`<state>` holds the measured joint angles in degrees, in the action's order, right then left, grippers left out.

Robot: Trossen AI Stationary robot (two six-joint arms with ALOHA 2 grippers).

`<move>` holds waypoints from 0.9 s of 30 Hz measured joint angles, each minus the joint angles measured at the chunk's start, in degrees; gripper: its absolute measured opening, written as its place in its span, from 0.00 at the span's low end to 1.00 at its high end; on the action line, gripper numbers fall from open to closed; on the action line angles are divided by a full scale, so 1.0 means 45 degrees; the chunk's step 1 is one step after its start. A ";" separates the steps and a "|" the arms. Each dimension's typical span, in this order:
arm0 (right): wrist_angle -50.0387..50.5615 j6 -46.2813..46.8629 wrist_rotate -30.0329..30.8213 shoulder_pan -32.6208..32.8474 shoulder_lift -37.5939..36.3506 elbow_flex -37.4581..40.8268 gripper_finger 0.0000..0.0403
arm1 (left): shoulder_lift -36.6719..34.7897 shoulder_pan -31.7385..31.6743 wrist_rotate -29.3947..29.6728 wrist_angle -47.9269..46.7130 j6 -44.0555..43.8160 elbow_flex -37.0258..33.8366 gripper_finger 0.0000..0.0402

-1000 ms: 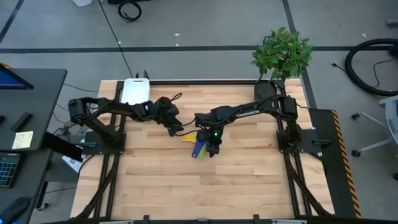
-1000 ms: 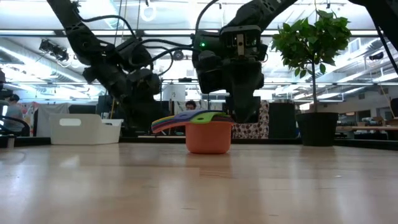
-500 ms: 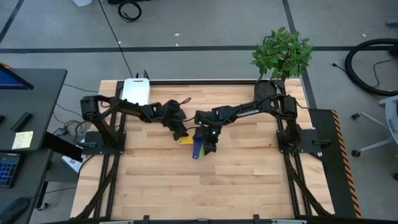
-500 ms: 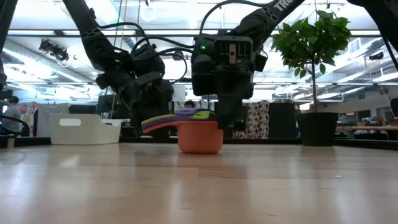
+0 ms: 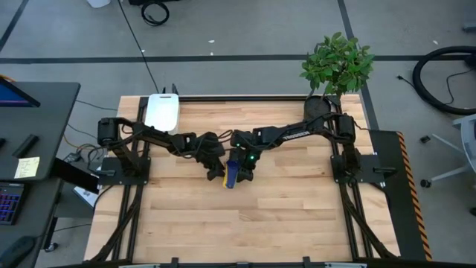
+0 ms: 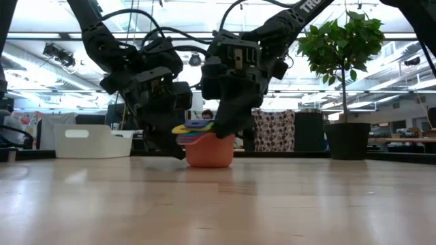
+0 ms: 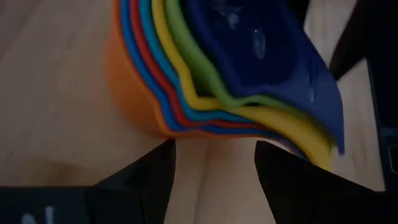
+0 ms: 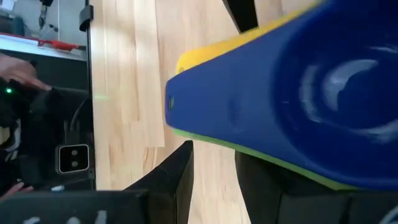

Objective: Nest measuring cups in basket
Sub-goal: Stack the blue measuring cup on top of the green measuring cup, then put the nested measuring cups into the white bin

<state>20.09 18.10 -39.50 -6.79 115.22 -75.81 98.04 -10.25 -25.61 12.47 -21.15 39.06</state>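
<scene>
- two dark arms are now meeting over the middle of the wooden bench [image 5: 186, 216], where a second ago the left one was sitting farther back toward the white basket; the nested stack of plastic measuring cups [image 6: 204, 139] is also sliding leftward across the bench compared with the earlier pictures.
- the right end effector [image 5: 244, 165] is beside the stack, its fingers part open and holding nothing, with the dark blue scoop's handle filling its wrist view.
- the left end effector [image 5: 214, 165] is standing part open, its two fingers [image 7: 155, 174] at the rims of the stack, so it appears to be lining up for a grip.
- judging by this, the nesting is done and shifting the stack on the bench is the step in hand; the stack is resting on the bench, well apart from the small white rectangular plastic basket [image 5: 162, 112] at the far left corner.
- counting the cups in the left wrist view: one orange bowl [image 7: 127, 81] outermost, then blue, red, light blue, yellow, green and one dark blue scoop [image 7: 261, 56] innermost, seven layers as far as the edges are showing.
- one basket, nothing visible inside it.
- one potted green plant [image 5: 338, 63] is standing at the far right corner.
</scene>
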 joint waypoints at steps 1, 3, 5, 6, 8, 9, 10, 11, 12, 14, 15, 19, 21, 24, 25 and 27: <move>-0.0106 0.0009 0.0047 0.0000 0.0000 0.0000 0.30 | 0.0000 0.0059 0.0121 0.0096 -0.0107 -0.0004 0.56; -0.0260 0.0085 0.0106 0.0000 0.0000 0.0000 0.30 | 0.0000 0.0142 0.0398 0.0267 -0.0162 -0.0007 0.56; -0.0255 0.0080 0.0110 0.0001 0.0000 0.0000 0.30 | 0.0000 0.0163 0.0545 0.0306 -0.0233 -0.0007 0.56; -0.0254 0.0080 0.0140 0.0000 0.0000 0.0000 0.30 | 0.0000 0.0172 0.0601 0.0327 -0.0326 -0.0007 0.56; -0.0252 0.0085 0.0147 -0.0028 0.0000 0.0000 0.30 | 0.0000 0.0173 0.0661 0.0347 -0.0491 -0.0007 0.56; -0.0234 0.0085 0.0115 -0.0050 0.0000 0.0000 0.30 | 0.0000 0.0168 0.0673 0.0352 -0.0495 -0.0007 0.56; -0.0193 0.0085 0.0067 -0.0079 0.0000 0.0000 0.30 | 0.0000 0.0167 0.0691 0.0360 -0.0496 -0.0007 0.56; -0.0163 0.0090 -0.0037 -0.0109 0.0000 0.0000 0.30 | 0.0000 0.0163 0.0700 0.0369 -0.0500 -0.0007 0.56; -0.0134 0.0085 -0.0156 -0.0117 0.0000 0.0000 0.30 | 0.0000 0.0163 0.0700 0.0374 -0.0505 -0.0007 0.56; -0.0085 0.0076 -0.0229 -0.0121 0.0000 0.0000 0.30 | -0.0005 0.0168 0.0695 0.0384 -0.0505 -0.0007 0.56; -0.0085 0.0085 -0.0211 -0.0119 0.0000 0.0000 0.30 | -0.0005 0.0168 0.0691 0.0384 -0.0505 -0.0007 0.56; 0.0068 -0.0008 -0.1060 -0.0126 0.0002 0.0000 0.30 | -0.0007 0.0168 0.0633 0.0300 -0.0505 -0.0007 0.56; 0.0132 0.0268 -0.1825 -0.0182 0.0004 0.0000 0.30 | -0.0010 0.0131 0.0484 0.0115 -0.0514 -0.0007 0.56; 0.0375 0.0767 -0.3265 -0.0326 0.0005 0.0000 0.30 | -0.0010 -0.0122 -0.0217 -0.0240 -0.1034 -0.0007 0.56; 0.0492 0.0809 -0.3702 -0.0368 0.0005 -0.0004 0.30 | -0.0010 -0.0250 -0.0549 -0.0303 -0.1251 -0.0007 0.56; 0.0865 0.0523 -0.4202 -0.0420 0.0005 -0.0010 0.30 | -0.0013 -0.0528 -0.1072 -0.0447 -0.1405 -0.0007 0.56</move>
<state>23.98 20.45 -58.41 -8.68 115.24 -75.85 97.98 -12.63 -30.43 10.46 -27.47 39.03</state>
